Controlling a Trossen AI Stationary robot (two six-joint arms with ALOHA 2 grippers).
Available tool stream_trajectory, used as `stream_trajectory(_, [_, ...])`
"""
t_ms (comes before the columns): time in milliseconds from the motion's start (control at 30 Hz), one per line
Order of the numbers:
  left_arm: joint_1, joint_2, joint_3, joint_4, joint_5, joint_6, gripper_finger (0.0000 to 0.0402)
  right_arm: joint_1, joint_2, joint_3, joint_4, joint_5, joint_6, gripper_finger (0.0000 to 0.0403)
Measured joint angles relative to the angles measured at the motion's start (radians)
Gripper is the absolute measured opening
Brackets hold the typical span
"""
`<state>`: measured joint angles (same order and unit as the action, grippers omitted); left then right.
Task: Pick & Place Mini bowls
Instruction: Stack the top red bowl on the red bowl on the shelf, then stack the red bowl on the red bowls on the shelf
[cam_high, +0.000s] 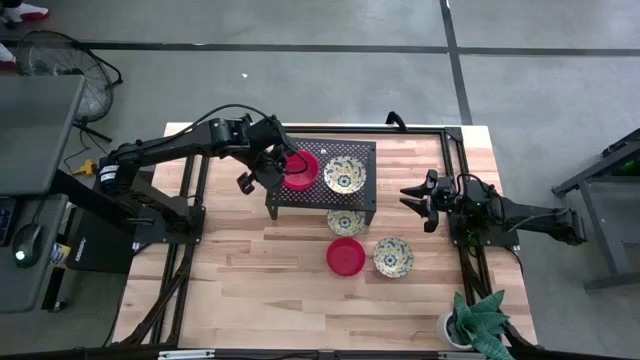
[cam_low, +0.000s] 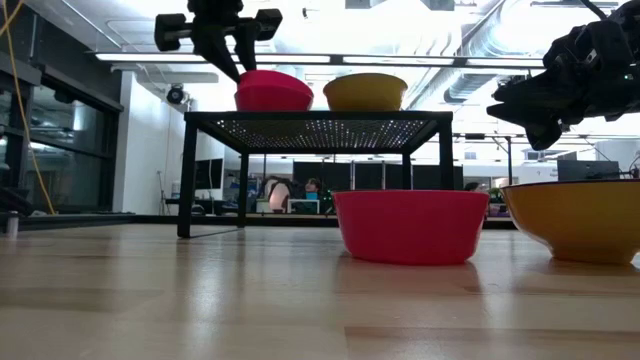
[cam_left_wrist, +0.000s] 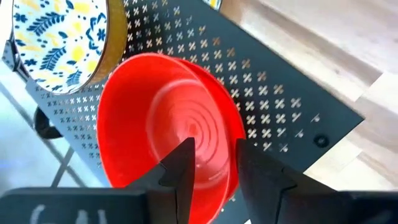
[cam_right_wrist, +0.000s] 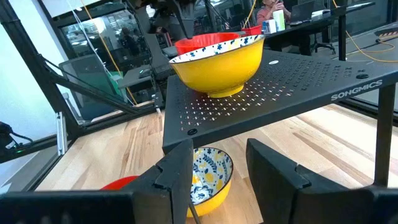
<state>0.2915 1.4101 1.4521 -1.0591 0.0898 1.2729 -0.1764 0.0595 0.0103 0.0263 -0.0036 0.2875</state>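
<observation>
While the left gripper (cam_high: 285, 166) hangs over the black perforated stand (cam_high: 362, 150) at the table's twelve o'clock side, its fingers (cam_left_wrist: 180, 171) straddle the near rim of a red bowl (cam_high: 301, 170); one finger sits inside the bowl and the other outside, so the wall lies between them, and the left wrist view suggests they are pinching it, though the contact itself is partly hidden. The red bowl rests tilted inside another red bowl on the stand's nine o'clock half; just at its three o'clock stands a flowered bowl (cam_high: 344, 176), close beside it.

Below, on the wooden table (cam_high: 250, 290), a second flowered bowl (cam_high: 345, 221) sits partly under the stand's six o'clock edge; a third red bowl (cam_high: 345, 256) lies at its six o'clock, and a third flowered bowl (cam_high: 393, 257) just beside that one at three o'clock.

The right gripper (cam_high: 418, 201) waits at the table's three o'clock edge, well apart from every bowl, its fingers spread with nothing between them.

A round bowl has no long axis, so the move probably turns on the rim; the left arm is far the nearer, and the flowered neighbour at three o'clock is what a careless shift could knock.
</observation>
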Motion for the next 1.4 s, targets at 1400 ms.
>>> stream_trajectory(1400, [-0.232, -0.244, -0.243, 0.199, -0.084, -0.481, 0.0113, 0.000, 0.001, 0.000, 0.000, 0.000, 0.000, 0.0138])
